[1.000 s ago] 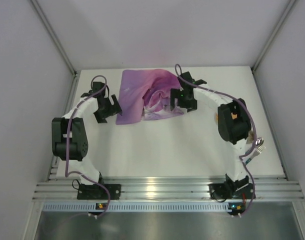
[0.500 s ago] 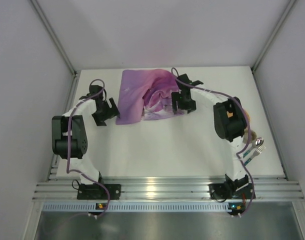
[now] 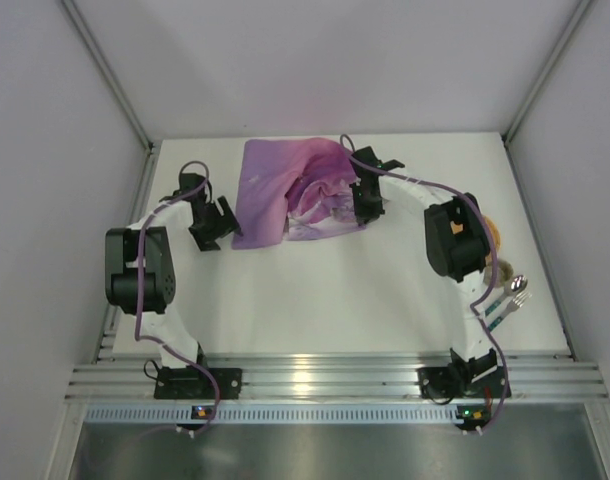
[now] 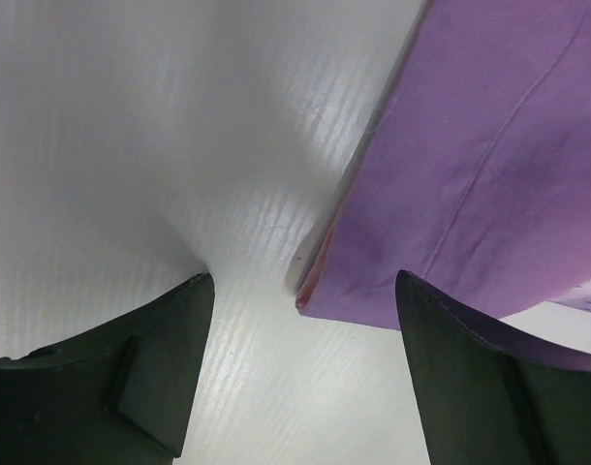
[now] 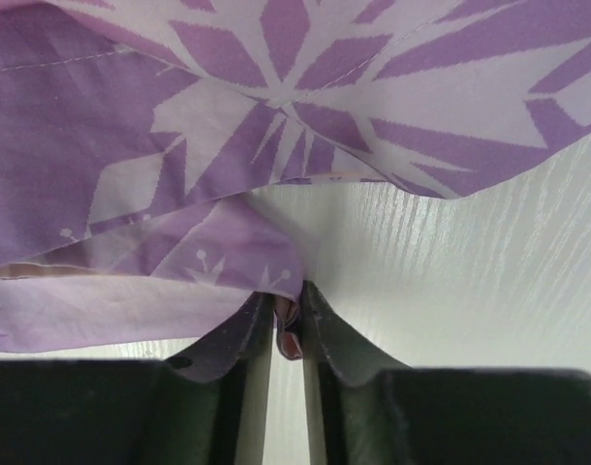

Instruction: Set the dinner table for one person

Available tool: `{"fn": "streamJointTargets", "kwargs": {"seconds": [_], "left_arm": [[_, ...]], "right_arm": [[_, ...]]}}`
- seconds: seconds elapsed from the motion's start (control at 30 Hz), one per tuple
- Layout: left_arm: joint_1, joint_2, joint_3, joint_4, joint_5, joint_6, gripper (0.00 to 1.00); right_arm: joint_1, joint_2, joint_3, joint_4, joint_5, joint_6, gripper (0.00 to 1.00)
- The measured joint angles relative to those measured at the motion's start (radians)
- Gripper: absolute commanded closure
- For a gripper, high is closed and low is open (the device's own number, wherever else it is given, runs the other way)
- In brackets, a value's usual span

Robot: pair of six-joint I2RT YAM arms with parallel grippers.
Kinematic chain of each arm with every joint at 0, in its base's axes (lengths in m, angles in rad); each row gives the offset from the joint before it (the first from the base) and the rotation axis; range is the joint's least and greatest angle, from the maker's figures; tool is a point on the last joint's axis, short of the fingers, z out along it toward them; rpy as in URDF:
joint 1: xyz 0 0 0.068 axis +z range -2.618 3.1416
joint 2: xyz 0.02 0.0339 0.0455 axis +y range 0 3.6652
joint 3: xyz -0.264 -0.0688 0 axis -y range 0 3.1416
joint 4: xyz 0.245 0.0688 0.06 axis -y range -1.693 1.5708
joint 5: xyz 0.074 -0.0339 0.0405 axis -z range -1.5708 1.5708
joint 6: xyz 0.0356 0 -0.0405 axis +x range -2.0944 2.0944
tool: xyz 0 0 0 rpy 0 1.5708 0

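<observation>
The purple snowflake placemat [image 3: 275, 190] lies crumpled and folded at the back middle of the white dinner table [image 3: 325, 290]. My right gripper [image 3: 365, 205] is at the cloth's right near edge. In the right wrist view it [image 5: 288, 295] is shut on a bunched corner of the placemat [image 5: 179, 145], low over the table [image 5: 470, 271]. My left gripper [image 3: 217, 222] sits at the cloth's left near corner. In the left wrist view it [image 4: 305, 281] is open, with the placemat's corner [image 4: 489, 145] just beyond the fingertips and bare table [image 4: 131, 145] between the fingers.
A spoon and fork [image 3: 512, 295] lie at the table's right edge beside the right arm. A brownish round thing [image 3: 493, 236] shows partly behind that arm's elbow. The ribbed aluminium rail [image 3: 325, 380] runs along the near edge, and walls close in the sides and back.
My right gripper has closed onto the placemat's corner and its elbow has swung slightly left. My left gripper's fingers have narrowed a little, staying at the cloth's left corner.
</observation>
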Motion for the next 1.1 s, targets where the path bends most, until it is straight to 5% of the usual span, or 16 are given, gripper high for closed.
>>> {"fn": "streamJointTargets", "kwargs": {"seconds": [0.13, 0.23, 0.27, 0.37, 0.67, 0.97, 1.1], "left_arm": [[-0.005, 0.011, 0.0, 0.041, 0.053, -0.005, 0.3], [-0.016, 0.032, 0.0, 0.076, 0.107, -0.005, 0.47], [-0.021, 0.038, 0.002, 0.091, 0.122, 0.001, 0.71], [-0.053, 0.063, 0.003, 0.107, 0.14, 0.002, 1.0], [-0.061, 0.082, 0.043, 0.049, 0.127, 0.022, 1.0], [0.142, -0.013, 0.053, -0.082, 0.024, 0.038, 1.0], [0.151, -0.143, -0.001, -0.133, 0.019, 0.042, 1.0]], "right_arm": [[0.0, 0.001, 0.0, 0.0, -0.002, -0.006, 0.9], [0.001, 0.001, 0.0, 0.002, -0.005, -0.006, 0.97], [0.001, 0.001, 0.0, 0.002, -0.006, -0.007, 1.0], [0.001, 0.001, 0.0, 0.002, -0.01, -0.007, 1.0], [-0.027, -0.044, -0.087, 0.051, -0.043, 0.009, 1.0], [-0.262, -0.344, -0.526, 0.061, -0.125, 0.083, 1.0], [-0.295, -0.478, -0.676, 0.017, -0.173, 0.103, 1.0]]}}
